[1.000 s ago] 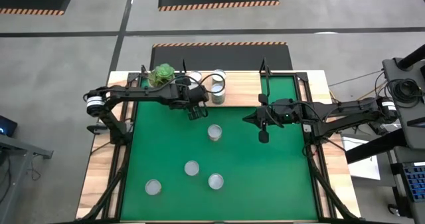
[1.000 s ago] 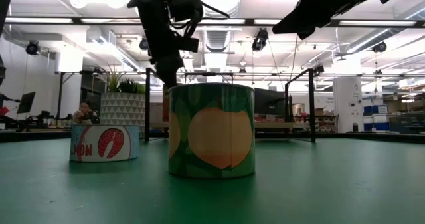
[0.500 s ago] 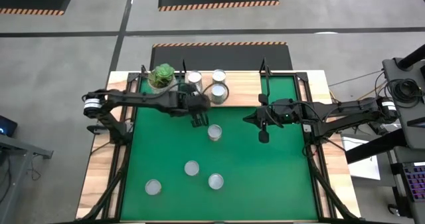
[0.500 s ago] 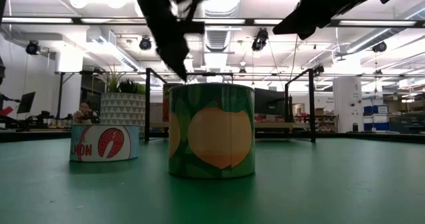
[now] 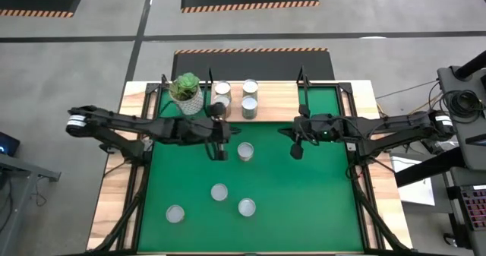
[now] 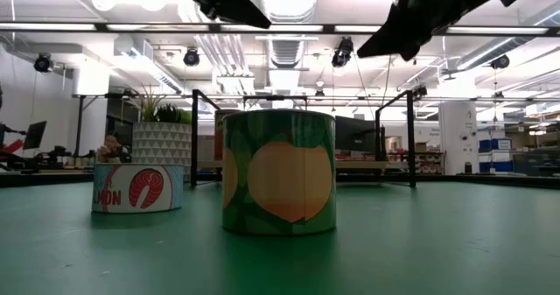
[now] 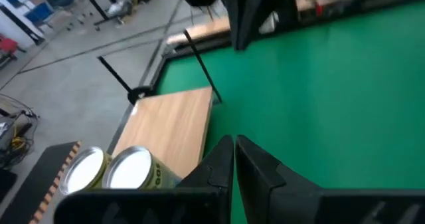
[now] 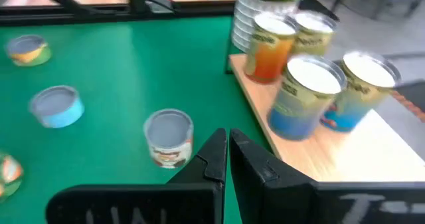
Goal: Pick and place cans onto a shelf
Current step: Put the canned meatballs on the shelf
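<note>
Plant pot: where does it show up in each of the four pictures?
High view: the pot sits at the top-left corner of the green mat, beside four cans.
Low view: left of centre, behind the salmon can.
Left wrist view: not in it.
Right wrist view: just behind the four cans.
Shared landmark: the green mat, in all four.

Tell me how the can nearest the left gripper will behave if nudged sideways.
The can stands upright on the green mat, squat and wide, so it would probably slide rather than tip. Its rigid metal body likely won't dent. On its side, it could roll.
</note>
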Robot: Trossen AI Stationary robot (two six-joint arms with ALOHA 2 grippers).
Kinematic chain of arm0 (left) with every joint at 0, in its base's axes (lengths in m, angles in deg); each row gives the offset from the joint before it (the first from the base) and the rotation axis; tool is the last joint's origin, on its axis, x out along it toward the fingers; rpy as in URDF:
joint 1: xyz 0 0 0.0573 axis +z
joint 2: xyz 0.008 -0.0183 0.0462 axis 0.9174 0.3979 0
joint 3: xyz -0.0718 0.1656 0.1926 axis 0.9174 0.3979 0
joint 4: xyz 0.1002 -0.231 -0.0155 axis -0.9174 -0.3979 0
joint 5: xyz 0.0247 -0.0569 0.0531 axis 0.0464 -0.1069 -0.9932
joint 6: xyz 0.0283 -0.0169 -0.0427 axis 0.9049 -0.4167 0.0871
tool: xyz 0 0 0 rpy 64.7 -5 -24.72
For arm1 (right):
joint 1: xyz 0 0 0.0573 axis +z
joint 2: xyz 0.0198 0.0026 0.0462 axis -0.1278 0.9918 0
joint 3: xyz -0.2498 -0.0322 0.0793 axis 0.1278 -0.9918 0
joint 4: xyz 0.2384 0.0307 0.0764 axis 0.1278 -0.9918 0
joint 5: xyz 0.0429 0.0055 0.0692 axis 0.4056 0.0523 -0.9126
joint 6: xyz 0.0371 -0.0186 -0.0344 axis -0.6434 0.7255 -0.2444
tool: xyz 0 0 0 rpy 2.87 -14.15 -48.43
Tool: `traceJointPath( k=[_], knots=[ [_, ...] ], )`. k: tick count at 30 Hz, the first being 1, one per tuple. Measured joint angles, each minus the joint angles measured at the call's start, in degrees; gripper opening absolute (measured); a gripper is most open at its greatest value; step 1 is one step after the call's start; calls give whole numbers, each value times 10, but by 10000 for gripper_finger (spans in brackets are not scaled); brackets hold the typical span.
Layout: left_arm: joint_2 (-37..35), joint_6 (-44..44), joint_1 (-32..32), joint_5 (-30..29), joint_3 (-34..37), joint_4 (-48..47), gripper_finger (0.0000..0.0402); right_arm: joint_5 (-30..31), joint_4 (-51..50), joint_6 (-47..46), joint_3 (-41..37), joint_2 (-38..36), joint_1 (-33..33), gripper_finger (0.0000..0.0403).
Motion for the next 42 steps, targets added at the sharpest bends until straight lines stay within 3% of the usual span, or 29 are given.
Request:
traceJointPath(
  k=[9,24,29,34,42],
  knots=[
    [-55,-1,0,-2,52,24,0,2,31,-81,0,91,-4,9],
    [-53,-1,0,-2,53,8,0,-3,61,-81,63,239,-2,9],
    [-53,-1,0,-2,53,5,0,-38,62,-64,85,276,-1,15],
    [-53,-1,0,-2,53,4,0,-49,61,-56,96,295,1,64],
    [-53,-1,0,-2,53,2,0,-50,58,-45,97,318,13,210]
  ],
)
